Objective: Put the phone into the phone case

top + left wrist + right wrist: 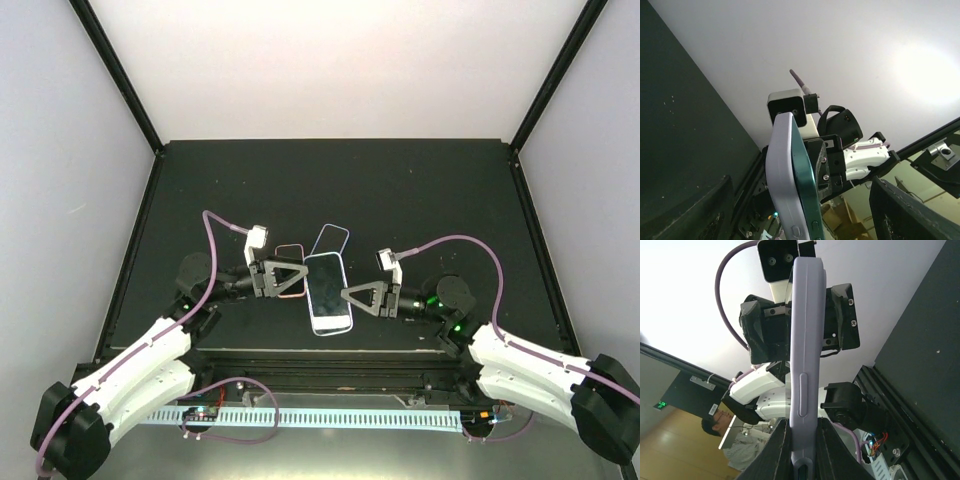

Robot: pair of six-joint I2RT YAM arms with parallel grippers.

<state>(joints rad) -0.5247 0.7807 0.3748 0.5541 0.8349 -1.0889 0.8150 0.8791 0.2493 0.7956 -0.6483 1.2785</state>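
Observation:
The teal phone [329, 288] is held above the table at the centre, screen up, lying in the lavender phone case [332, 329]. In the left wrist view the pair shows edge-on: the phone's teal side [809, 192] stands slightly proud of the case's lavender wall [782, 175]. My right gripper [802, 442] is shut on the case's edge [805, 340], one finger on each face. My left gripper [800, 205] is open at the phone's left side, its fingers [695, 215] standing on either side of the phone and case.
A pink-rimmed phone [291, 268] lies on the dark table [420, 200] under my left gripper [297, 277]. A light-blue-rimmed one [330, 240] lies just behind the held phone. Tall white walls edge the table on both sides.

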